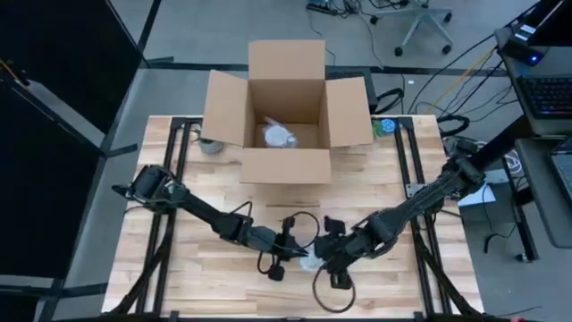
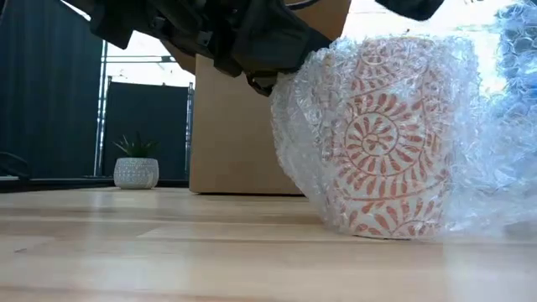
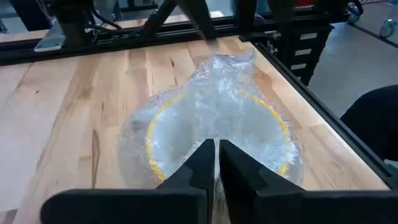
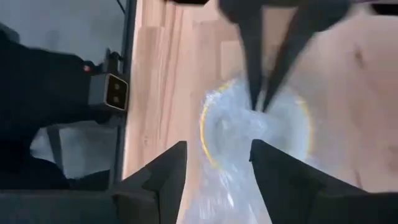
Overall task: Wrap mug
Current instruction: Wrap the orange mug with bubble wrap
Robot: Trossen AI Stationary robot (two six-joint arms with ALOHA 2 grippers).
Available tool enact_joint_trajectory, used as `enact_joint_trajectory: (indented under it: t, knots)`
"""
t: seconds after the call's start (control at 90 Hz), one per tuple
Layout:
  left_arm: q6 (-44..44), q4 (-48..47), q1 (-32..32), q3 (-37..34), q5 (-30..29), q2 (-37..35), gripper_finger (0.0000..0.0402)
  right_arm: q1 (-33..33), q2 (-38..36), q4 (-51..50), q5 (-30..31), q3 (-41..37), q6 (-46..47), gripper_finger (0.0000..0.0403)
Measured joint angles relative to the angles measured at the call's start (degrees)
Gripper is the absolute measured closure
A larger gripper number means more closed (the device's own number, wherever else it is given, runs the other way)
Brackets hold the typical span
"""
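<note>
Mug in bubble wrap — left gripper pinching it, right gripper spread

Two dark, matte-black six-joint arms built of slim tubular links with bulkier rounded joint housings; thin black cables loop loosely beside the forward links (clearest in the high view); the left gripper ends in two flat, tapering black fingers with straight inner edges; the right gripper carries two broader, wedge-shaped black fingers with angular, faceted faces.
</note>
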Motion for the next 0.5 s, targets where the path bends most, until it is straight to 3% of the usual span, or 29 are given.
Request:
enact_joint_trajectory:
  t: [0.267,0.5]
  knots:
    - [0.00,0.00,0.00,0.00,0.00,0.00,0.0391,4.47,2.05,-10.99,3.36,-0.01,6.76,0.0236]
    - [0.00,0.04,0.00,0.00,0.00,0.00,0.0391,5.78,6.36,-7.07,9.16,-0.01,3.98,0.0236]
